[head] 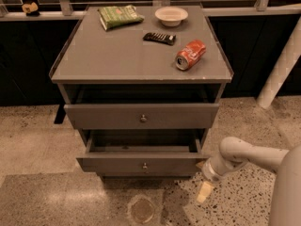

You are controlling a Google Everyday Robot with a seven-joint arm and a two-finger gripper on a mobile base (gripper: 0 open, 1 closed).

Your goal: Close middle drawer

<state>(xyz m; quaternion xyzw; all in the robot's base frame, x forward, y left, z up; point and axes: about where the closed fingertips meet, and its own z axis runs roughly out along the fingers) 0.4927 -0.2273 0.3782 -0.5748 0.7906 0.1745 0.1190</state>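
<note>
The middle drawer (141, 165) is the lower of the two drawers that show in the grey cabinet (141, 65). It has a low flat front with a small round knob (145, 165) and stands partly open, so a narrow strip of its grey inside shows. My gripper (203, 179) is at the end of the white arm (244, 154), which comes in from the right. It is at the right end of the drawer's front panel, touching or almost touching it. One cream fingertip (204, 192) points down at the floor.
The taller-fronted drawer (141, 116) above is slightly open. On the cabinet top lie a red can (190, 54), a black bar (159, 37), a white bowl (171, 16) and a green bag (120, 16). A white post (280, 74) stands at the right. A floor drain (142, 210) is in front.
</note>
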